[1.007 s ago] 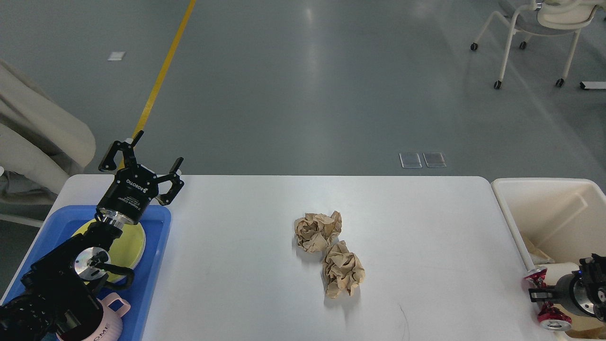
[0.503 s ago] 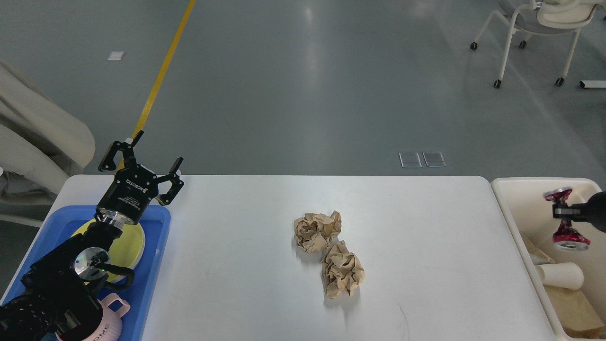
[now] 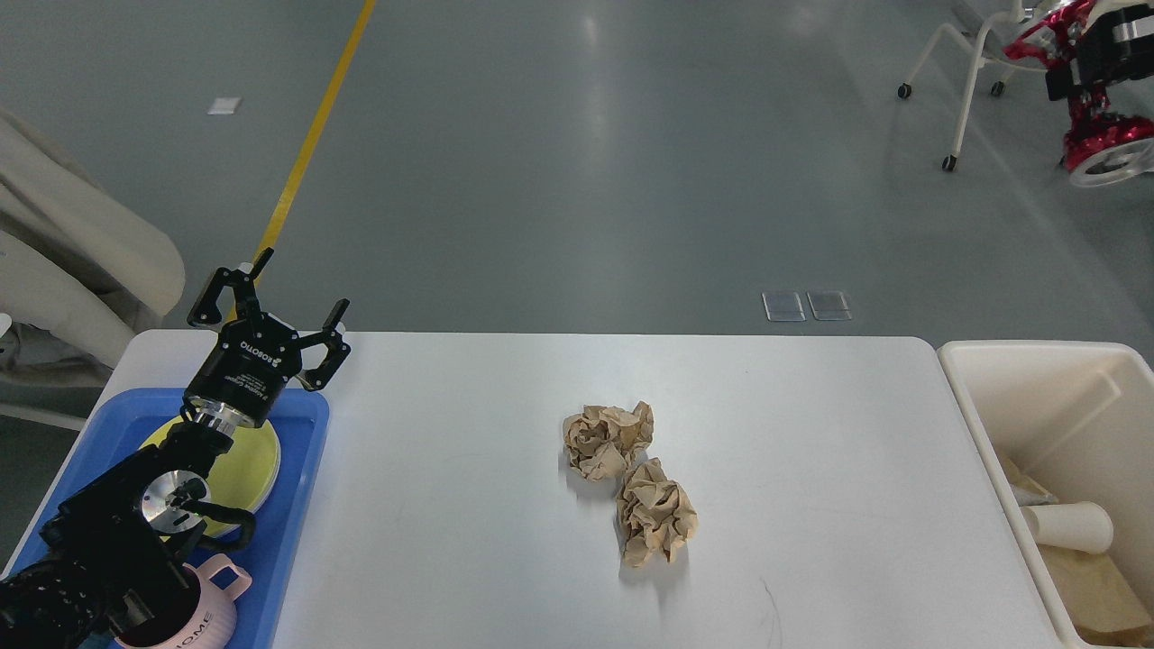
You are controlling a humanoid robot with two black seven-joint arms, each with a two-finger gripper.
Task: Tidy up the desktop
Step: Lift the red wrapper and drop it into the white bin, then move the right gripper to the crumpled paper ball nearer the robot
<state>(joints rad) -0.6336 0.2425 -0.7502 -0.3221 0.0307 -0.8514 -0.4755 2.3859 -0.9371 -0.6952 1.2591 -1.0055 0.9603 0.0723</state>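
Note:
The white desktop [image 3: 469, 541] carries two crumpled brown paper balls, one [image 3: 607, 439] near the middle and one [image 3: 655, 524] just in front of it and to its right. My left gripper [image 3: 302, 287] is open and empty, raised over the far corner of the blue tray [image 3: 302, 505] at the table's left end. My right gripper [image 3: 1064, 99], holding a crushed red can, is high at the top right, well above the cream-white bin [image 3: 969, 397]. Its fingers stand apart with the can between them.
The blue tray holds a yellow plate [image 3: 252, 464] and a pink mug [image 3: 203, 613] under my left arm. The bin at the table's right end holds a paper cup [image 3: 1068, 525] and brown paper. A white wheeled chair [image 3: 965, 72] stands on the floor at the far right.
My right gripper has risen from low over the bin to the top right of the view. The left arm and the paper balls have not moved.

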